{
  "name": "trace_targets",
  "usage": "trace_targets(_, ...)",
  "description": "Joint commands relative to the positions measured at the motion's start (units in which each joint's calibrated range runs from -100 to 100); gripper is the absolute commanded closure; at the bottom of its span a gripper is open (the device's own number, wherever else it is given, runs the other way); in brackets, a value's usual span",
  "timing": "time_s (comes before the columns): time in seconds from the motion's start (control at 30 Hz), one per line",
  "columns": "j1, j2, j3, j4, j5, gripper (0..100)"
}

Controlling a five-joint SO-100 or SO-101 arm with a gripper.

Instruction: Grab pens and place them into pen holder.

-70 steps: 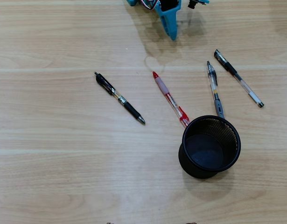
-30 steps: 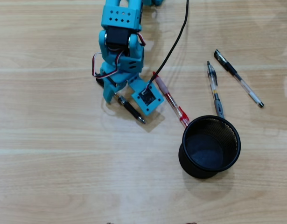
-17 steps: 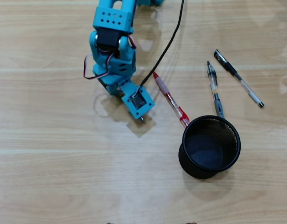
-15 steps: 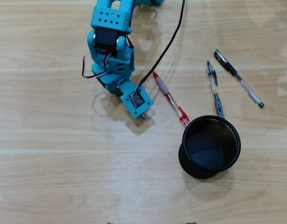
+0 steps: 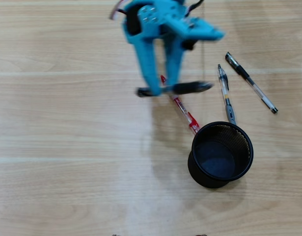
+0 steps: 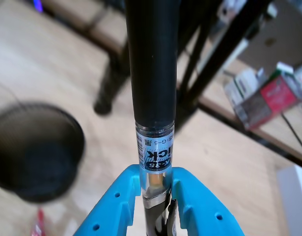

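My blue gripper (image 5: 163,88) is shut on a black pen (image 5: 187,88) and holds it level above the table, up and left of the black mesh pen holder (image 5: 220,154). In the wrist view the pen (image 6: 152,73) sticks up out of the blue fingers (image 6: 192,201), with the holder (image 6: 35,150) blurred at lower left. A red pen (image 5: 184,112) lies on the table under the gripper, its clip end by the holder's rim. A clear pen with a grey grip (image 5: 226,93) and a black-capped pen (image 5: 250,82) lie to the right.
The wooden table (image 5: 67,147) carries the pens and holder. In the wrist view, black stand legs (image 6: 224,54) and some boxes (image 6: 261,98) stand beyond the table edge.
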State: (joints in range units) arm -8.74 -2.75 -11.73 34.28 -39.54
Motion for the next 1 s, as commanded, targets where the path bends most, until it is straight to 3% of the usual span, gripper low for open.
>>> trace_targets(0.0,-7.23,-0.55,5.80,-21.60,-8.92,98)
trace_targets(0.13,-10.86,6.55,10.87,-33.64,-14.09,98)
trace_targets(0.27,-11.67,11.88,10.69,-35.10,-14.20,98)
trace_targets(0.63,-10.94,18.05,7.97,-34.41,-14.20,97)
trace_targets(0.8,-10.86,17.80,7.34,-29.25,-14.09,86)
trace_targets(0.97,-10.29,17.37,6.25,-25.21,-12.63,86)
